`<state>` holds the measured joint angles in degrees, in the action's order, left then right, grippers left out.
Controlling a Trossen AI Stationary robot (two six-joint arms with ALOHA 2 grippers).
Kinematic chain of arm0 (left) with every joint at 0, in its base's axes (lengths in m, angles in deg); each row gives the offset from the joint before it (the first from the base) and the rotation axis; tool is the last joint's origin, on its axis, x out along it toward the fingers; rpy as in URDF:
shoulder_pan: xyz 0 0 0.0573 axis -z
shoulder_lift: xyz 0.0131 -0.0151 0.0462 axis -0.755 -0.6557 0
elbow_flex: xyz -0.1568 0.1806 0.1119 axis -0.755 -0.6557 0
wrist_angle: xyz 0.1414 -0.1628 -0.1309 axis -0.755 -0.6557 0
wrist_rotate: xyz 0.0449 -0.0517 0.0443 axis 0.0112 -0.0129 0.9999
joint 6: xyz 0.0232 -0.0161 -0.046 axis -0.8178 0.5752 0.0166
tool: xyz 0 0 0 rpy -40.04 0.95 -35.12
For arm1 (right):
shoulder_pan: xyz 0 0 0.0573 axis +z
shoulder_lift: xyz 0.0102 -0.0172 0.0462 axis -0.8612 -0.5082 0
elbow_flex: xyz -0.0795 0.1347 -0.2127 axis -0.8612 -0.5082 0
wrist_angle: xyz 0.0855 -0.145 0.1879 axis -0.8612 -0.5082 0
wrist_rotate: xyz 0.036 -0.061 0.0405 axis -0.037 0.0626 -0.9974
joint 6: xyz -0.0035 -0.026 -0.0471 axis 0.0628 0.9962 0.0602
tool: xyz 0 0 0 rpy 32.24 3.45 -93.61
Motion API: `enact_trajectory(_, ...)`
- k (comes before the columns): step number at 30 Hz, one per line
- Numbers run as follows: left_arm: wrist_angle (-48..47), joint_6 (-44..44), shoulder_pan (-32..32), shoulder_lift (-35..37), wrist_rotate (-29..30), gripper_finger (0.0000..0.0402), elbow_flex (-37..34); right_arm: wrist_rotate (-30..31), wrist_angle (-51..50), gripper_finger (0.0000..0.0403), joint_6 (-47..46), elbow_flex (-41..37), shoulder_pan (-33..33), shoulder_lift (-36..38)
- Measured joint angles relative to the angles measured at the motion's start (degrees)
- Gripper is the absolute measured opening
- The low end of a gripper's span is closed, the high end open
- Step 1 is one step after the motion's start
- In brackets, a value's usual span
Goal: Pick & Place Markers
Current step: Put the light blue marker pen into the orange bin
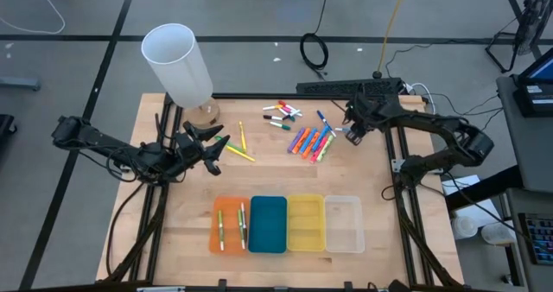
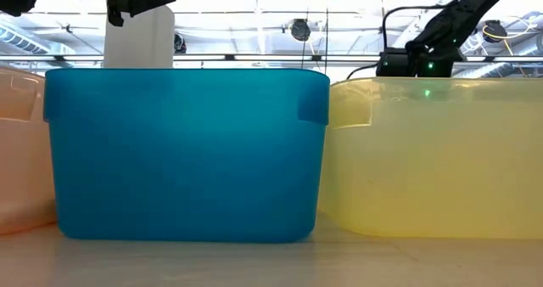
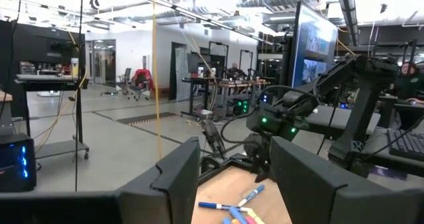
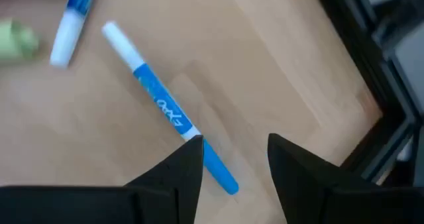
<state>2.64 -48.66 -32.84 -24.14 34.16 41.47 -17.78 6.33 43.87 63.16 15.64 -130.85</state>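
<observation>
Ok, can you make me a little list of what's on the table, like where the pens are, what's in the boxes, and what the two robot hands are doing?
pens on table: loose pile of markers toward the far side
orange tray: three markers inside
blue tray: no markers seen
yellow tray: no markers seen
clear tray: no markers seen
white cup: standing at the far left corner
left gripper: open, holding nothing, near the yellow markers
right gripper: open, just above a blue marker, not gripping it yet
</observation>
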Motion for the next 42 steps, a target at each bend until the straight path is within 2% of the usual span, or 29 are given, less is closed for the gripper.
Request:
enact_trajectory(5, -0.14, -0.17, 0.00, 0.00, -0.01, 0.0189, 0.00, -4.48, 2.64, 0.0155, 5.78, -2.71, 0.00, -1.55)
enact_trajectory(15, -0.17, -0.22, 0.00, 0.00, -0.01, 0.0189, 0.00, -5.57, 5.32, 0.0150, 6.99, -6.66, -0.04, -7.37)
enact_trajectory(19, -0.22, -0.13, 0.00, 0.00, -0.03, 0.0189, 0.00, -9.07, 3.59, 0.0112, 5.59, -6.73, -0.03, -7.81)
enact_trajectory(24, -0.25, -0.52, 0.00, 0.00, -0.01, 0.0189, 0.00, -10.21, 1.33, 0.0025, 6.39, -6.76, 0.12, -7.96)
enact_trajectory(26, -0.25, -0.52, 0.00, 0.00, -0.01, 0.0189, 0.00, -10.26, 1.15, 0.0017, 6.82, -6.79, 0.13, -7.96)
enact_trajectory(30, -0.26, -0.48, 0.00, 0.00, -0.01, 0.0189, 0.00, -10.30, 1.49, 0.0025, 5.06, -6.79, 0.15, -7.93)
enact_trajectory(36, -0.60, -0.46, 0.00, 0.00, -0.01, 0.0189, 0.00, -6.99, 3.22, 0.0015, 2.15, -7.01, 0.92, -2.20)
enact_trajectory(38, -0.62, -0.49, 0.00, 0.00, -0.01, 0.0189, 0.00, -9.05, 2.06, 0.0015, 1.82, -7.32, 1.49, 1.24)
enact_trajectory(42, -0.71, -0.50, -0.15, 0.00, -0.03, 0.0189, -0.01, -15.02, 5.88, 0.0015, 0.03, -6.98, 3.05, 8.96)
